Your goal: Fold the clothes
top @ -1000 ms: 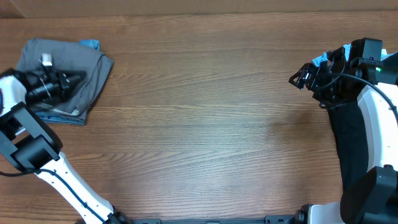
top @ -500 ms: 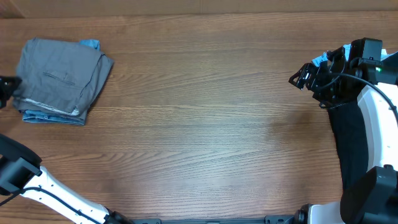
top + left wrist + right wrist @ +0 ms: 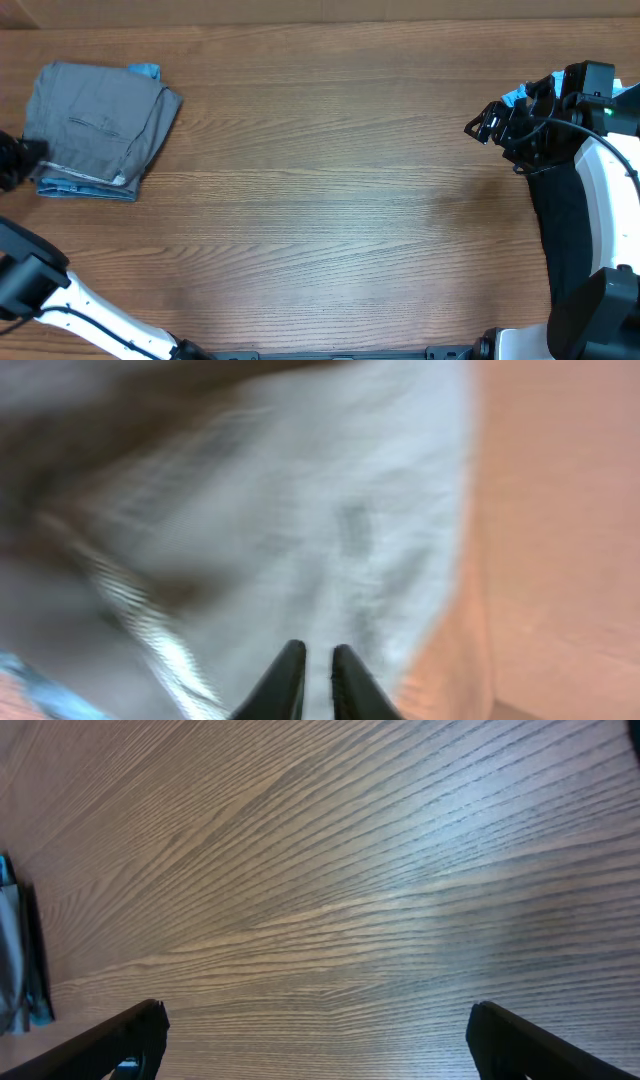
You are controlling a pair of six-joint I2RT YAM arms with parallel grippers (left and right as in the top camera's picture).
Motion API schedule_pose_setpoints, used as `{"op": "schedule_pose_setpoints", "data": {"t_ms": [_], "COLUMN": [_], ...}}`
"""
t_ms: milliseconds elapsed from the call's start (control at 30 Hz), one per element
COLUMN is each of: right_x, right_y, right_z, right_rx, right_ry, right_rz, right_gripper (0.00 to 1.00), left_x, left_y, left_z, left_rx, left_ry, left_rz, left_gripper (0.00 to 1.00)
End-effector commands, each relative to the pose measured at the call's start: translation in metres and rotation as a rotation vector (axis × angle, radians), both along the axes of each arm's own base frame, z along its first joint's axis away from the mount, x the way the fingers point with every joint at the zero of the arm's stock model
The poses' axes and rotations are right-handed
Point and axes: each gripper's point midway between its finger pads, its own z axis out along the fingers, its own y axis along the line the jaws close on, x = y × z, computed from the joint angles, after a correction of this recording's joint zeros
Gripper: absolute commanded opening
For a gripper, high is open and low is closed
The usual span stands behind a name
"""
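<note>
The grey shorts [image 3: 98, 122] lie folded at the table's far left on a small stack, with a light-blue garment [image 3: 86, 189] showing under their front edge. My left gripper [image 3: 35, 152] is at the stack's left edge. In the left wrist view, which is blurred, its fingertips [image 3: 290, 665] stand a narrow gap apart over grey fabric [image 3: 330, 530], with nothing between them. My right gripper [image 3: 490, 124] hangs wide open at the far right above bare wood, empty. A black garment [image 3: 556, 235] lies under the right arm.
A light-blue scrap [image 3: 514, 97] peeks out behind the right gripper. The right wrist view shows wood grain between the spread fingers [image 3: 135, 1032], and a dark cloth edge [image 3: 12, 960] at the left border. The wooden table [image 3: 330, 200] stretches between the two piles.
My left gripper has drawn back off the folded shorts to the left edge of the table, and its jaws have parted slightly. The right arm has not moved.
</note>
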Motion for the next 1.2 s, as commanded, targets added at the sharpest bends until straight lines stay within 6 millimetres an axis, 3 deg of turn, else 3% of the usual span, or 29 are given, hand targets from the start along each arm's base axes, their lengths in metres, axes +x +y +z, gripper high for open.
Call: {"op": "schedule_pose_setpoints", "data": {"t_ms": [0,33,67,200,300,367,733,1167], "right_x": [0.002,0.002,0.002,0.002,0.002,0.002,0.002,0.002], "right_y": [0.0,0.0,0.0,0.0,0.0,0.0,0.0,0.002], "right_z": [0.002,0.002,0.002,0.002,0.002,0.002,0.002,0.002], "right_rx": [-0.001,-0.002,-0.001,-0.001,-0.001,-0.001,-0.001,-0.002], "right_ry": [-0.009,-0.009,-0.009,-0.009,-0.009,-0.009,-0.009,-0.009], "right_rz": [0.0,0.0,0.0,0.0,0.0,0.0,0.0,0.008], "right_gripper": [1.0,1.0,1.0,1.0,1.0,1.0,1.0,1.0], "left_x": [0.014,0.016,0.017,0.026,0.036,0.042,0.039,0.038], "left_y": [-0.045,-0.061,-0.077,-0.129,-0.154,-0.16,-0.109,-0.107], "left_z": [0.162,0.182,0.197,0.225,0.224,0.219,0.19,0.19], "left_rx": [0.15,0.18,0.199,0.227,0.224,0.258,0.518,0.525], "left_ry": [-0.253,-0.287,-0.312,-0.369,-0.368,-0.34,-0.123,-0.117], "left_rz": [-0.03,-0.057,-0.084,-0.183,-0.236,-0.237,-0.048,-0.042], "left_gripper": [0.37,0.79,1.0,1.0,1.0,1.0,1.0,1.0]}}
